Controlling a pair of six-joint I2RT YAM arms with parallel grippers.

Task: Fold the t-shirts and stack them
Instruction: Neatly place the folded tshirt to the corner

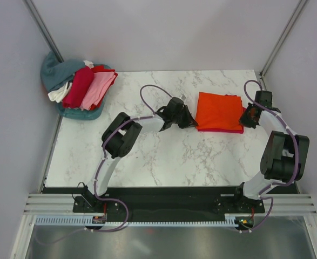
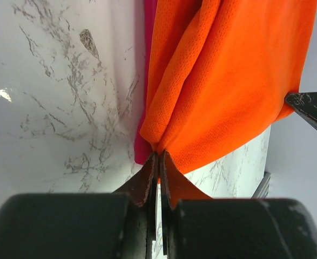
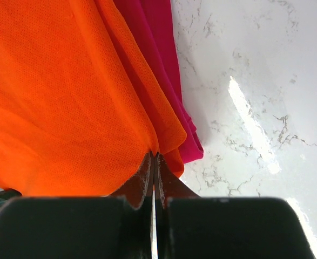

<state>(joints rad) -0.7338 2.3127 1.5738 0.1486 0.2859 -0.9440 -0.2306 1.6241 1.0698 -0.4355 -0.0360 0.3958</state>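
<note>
A bright orange t-shirt (image 1: 218,110) lies folded on a crimson-pink t-shirt (image 1: 223,130) at the right middle of the table. My left gripper (image 1: 193,123) is shut on the orange shirt's near left corner; the left wrist view shows the jaws (image 2: 158,156) pinching the orange cloth (image 2: 228,81), with pink cloth (image 2: 142,154) beneath. My right gripper (image 1: 245,117) is shut on the near right corner; the right wrist view shows the jaws (image 3: 154,157) pinching orange cloth (image 3: 61,97) above the pink shirt (image 3: 158,48).
A pile of other shirts sits at the far left corner: teal (image 1: 58,70), white (image 1: 58,93), dark red (image 1: 78,86) and light pink (image 1: 99,89). Grey walls enclose the marble table (image 1: 147,156) on three sides.
</note>
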